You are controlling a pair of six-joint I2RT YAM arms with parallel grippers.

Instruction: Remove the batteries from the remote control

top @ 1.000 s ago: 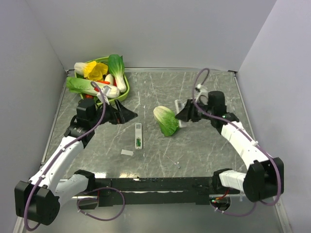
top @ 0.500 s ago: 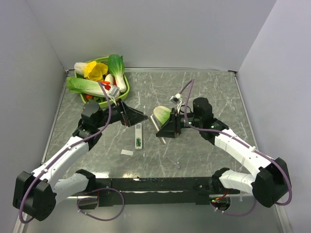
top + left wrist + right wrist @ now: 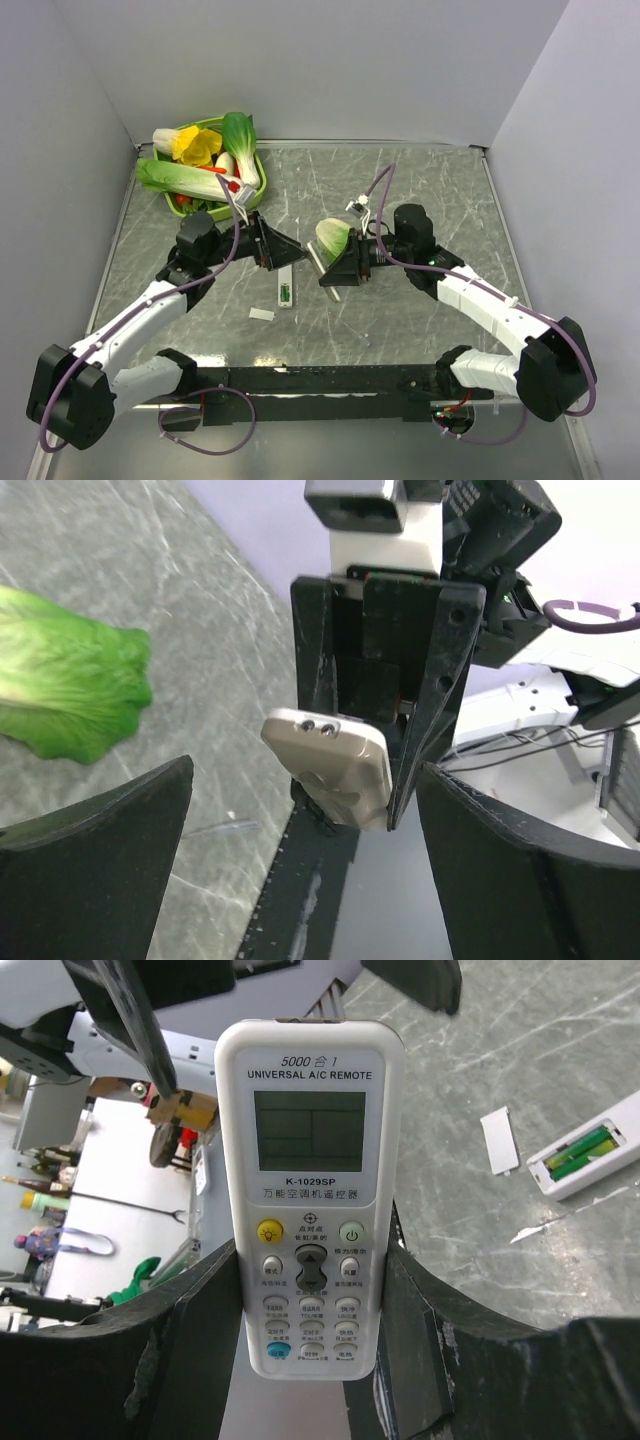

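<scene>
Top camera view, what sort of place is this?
Probably a robot test cell: two arms bolted to a marbled grey table, plain walls boxing it in, a green basket of toy vegetables as props.

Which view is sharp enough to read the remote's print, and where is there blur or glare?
Right wrist view: print on the remote control is crisp; the right gripper holding it is dark and soft. Left wrist view: the cabbage is slightly blurred, the open left gripper a pair of black shapes. Top external view: even light, faint shadows, mild sheen on the marbled table.
</scene>
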